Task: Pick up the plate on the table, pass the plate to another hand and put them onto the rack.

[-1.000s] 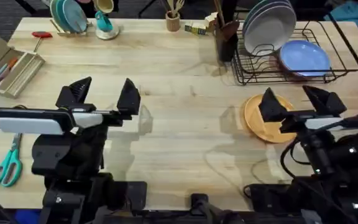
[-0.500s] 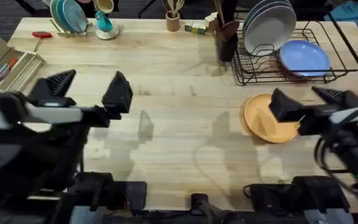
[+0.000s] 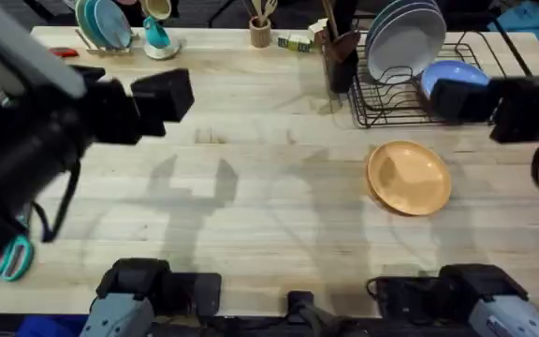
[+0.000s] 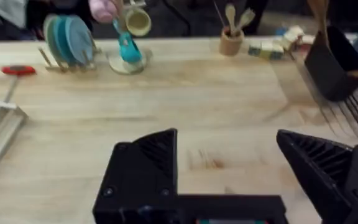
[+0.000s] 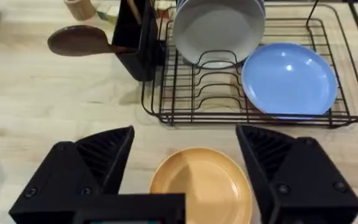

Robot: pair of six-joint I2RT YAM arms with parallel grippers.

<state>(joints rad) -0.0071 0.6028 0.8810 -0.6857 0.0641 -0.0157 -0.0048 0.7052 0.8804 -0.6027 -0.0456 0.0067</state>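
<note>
Orange-tan plate [image 3: 409,177], plain, on a light-wood table [image 3: 279,215] with plank strips, black wire rack [image 3: 457,98] holding a light blue plate [image 3: 449,77] and grey-white plates [image 3: 405,39], teal-handled scissors [image 3: 7,257], a red-handled tool [image 3: 62,52], black grippers.

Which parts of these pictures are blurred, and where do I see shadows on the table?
Overhead view: the left arm shows large, dark and blurred at the left edge; soft grey shadows lie on the table left of the plate, which is sharp. Left wrist view: the far teal plates and the cup of utensils look soft. Right wrist view: the rack and blue plate are clear.
</note>
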